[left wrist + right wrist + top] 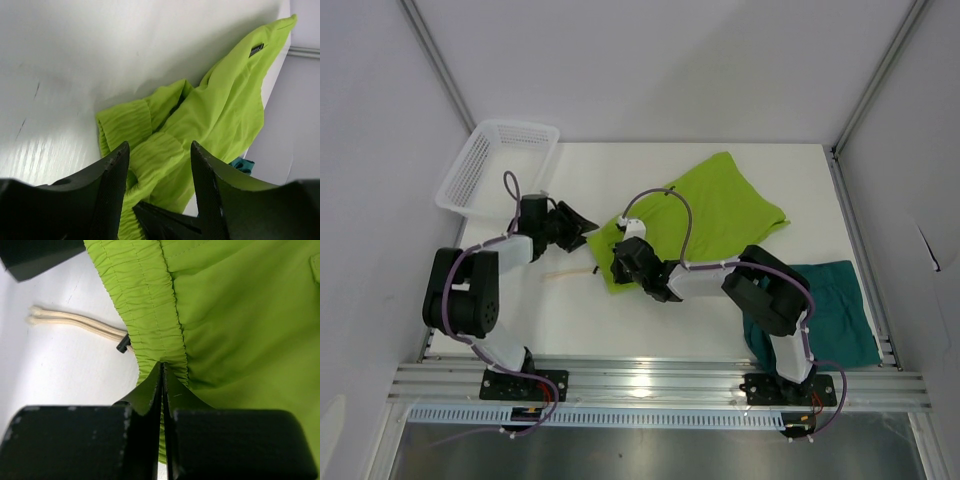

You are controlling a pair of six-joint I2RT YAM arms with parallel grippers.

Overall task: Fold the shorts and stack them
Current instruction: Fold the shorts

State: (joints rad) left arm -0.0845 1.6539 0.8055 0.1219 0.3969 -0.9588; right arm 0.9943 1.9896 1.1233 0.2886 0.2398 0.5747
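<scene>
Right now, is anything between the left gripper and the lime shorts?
Nothing visible. The left gripper is open, and the bunched waistband of the lime shorts shows directly between its fingers. The right gripper is shut on the same waistband close by, beside rather than in the way.

Lab robot cell: white panel walls [650,60], aluminium extrusion frame [660,382], white table [620,320], arms bolted on.
</scene>
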